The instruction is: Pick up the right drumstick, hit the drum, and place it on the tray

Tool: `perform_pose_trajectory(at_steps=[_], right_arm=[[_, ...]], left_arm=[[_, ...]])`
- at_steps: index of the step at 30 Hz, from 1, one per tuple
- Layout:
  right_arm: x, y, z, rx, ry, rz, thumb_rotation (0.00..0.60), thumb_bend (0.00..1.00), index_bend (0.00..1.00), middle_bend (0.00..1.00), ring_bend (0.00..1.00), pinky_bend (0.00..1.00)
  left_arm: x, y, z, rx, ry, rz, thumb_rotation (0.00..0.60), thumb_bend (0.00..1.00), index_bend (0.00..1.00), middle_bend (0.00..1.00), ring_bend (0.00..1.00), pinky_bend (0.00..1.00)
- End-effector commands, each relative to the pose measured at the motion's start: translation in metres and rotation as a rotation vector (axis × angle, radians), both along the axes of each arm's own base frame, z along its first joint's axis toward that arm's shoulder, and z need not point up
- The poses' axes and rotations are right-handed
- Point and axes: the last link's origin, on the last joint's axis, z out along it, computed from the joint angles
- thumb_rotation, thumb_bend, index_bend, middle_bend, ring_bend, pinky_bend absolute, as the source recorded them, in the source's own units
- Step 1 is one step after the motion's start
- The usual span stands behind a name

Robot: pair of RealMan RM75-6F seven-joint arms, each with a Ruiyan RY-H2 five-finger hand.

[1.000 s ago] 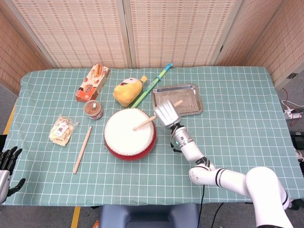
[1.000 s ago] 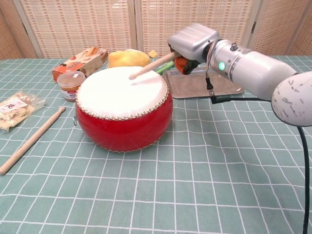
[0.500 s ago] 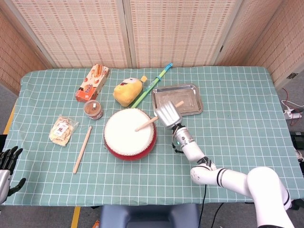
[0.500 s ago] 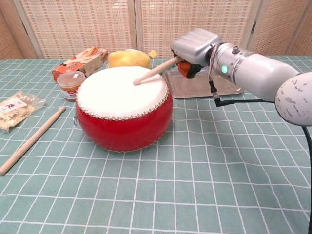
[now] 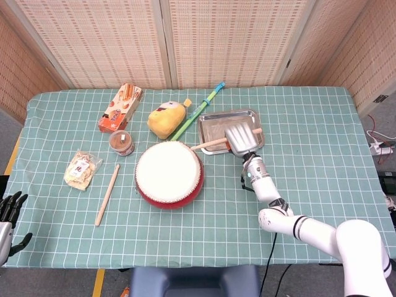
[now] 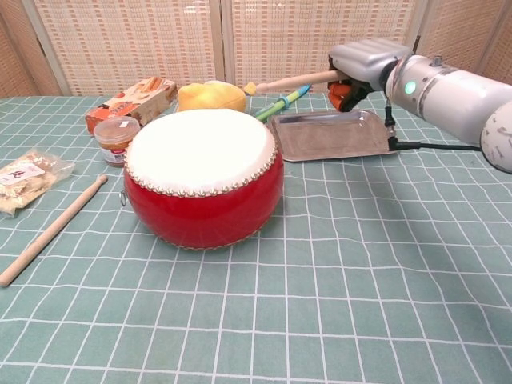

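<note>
My right hand (image 5: 241,138) (image 6: 362,64) grips a wooden drumstick (image 5: 210,145) (image 6: 292,81) and holds it above the metal tray (image 5: 213,126) (image 6: 320,140). The stick lies roughly level, its tip pointing left past the tray's near-left corner. The red drum (image 5: 168,174) (image 6: 200,174) with a white skin stands left of the tray, clear of the stick. A second drumstick (image 5: 107,193) (image 6: 50,230) lies on the cloth left of the drum. My left hand (image 5: 8,209) hangs at the table's front left edge, fingers apart, holding nothing.
A snack box (image 5: 120,108), a small jar (image 5: 122,143), a yellow plush toy (image 5: 166,119), a green-blue flute (image 5: 199,110) and a bag of snacks (image 5: 81,169) lie behind and left of the drum. The checked tablecloth (image 5: 309,154) reaches right of the tray.
My right hand has lifted the drumstick off the drum skin and carried it right and back, over the tray. The left hand stays put.
</note>
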Motion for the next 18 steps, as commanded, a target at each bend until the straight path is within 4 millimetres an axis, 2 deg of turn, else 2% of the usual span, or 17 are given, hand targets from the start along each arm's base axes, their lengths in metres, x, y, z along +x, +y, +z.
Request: perform_pose_trajectory(at_steps=[1, 5, 9, 15, 17, 18], right_arm=[[-0.037, -0.006, -0.014, 0.068, 0.006, -0.120, 0.600, 0.86, 1.00, 1.00, 1.00, 1.00], [-0.048, -0.012, -0.027, 0.077, -0.003, -0.153, 0.600, 0.78, 1.00, 1.00, 1.00, 1.00], [-0.045, -0.021, -0.035, 0.064, -0.031, -0.148, 0.600, 0.73, 1.00, 0.96, 0.98, 1.00], [-0.041, -0.030, -0.044, 0.056, -0.082, -0.163, 0.600, 0.64, 0.93, 0.84, 0.79, 1.00], [-0.040, -0.033, -0.045, 0.060, -0.084, -0.167, 0.600, 0.60, 0.87, 0.77, 0.72, 0.94], [-0.039, -0.034, -0.046, 0.065, -0.083, -0.169, 0.600, 0.58, 0.82, 0.73, 0.67, 0.87]], left_arm=[[0.000, 0.000, 0.000, 0.002, -0.001, 0.005, 0.600, 0.22, 0.00, 0.00, 0.00, 0.00], [0.001, 0.001, 0.000, -0.002, 0.005, 0.009, 0.600, 0.22, 0.00, 0.00, 0.00, 0.00], [0.002, 0.001, 0.000, 0.000, 0.007, 0.012, 0.600, 0.22, 0.00, 0.00, 0.00, 0.00], [0.002, 0.000, -0.001, -0.005, 0.010, 0.019, 0.600, 0.22, 0.00, 0.00, 0.00, 0.00], [0.002, 0.000, -0.001, -0.004, 0.010, 0.019, 0.600, 0.22, 0.00, 0.00, 0.00, 0.00], [0.002, 0.001, 0.000, -0.003, 0.010, 0.018, 0.600, 0.22, 0.00, 0.00, 0.00, 0.00]])
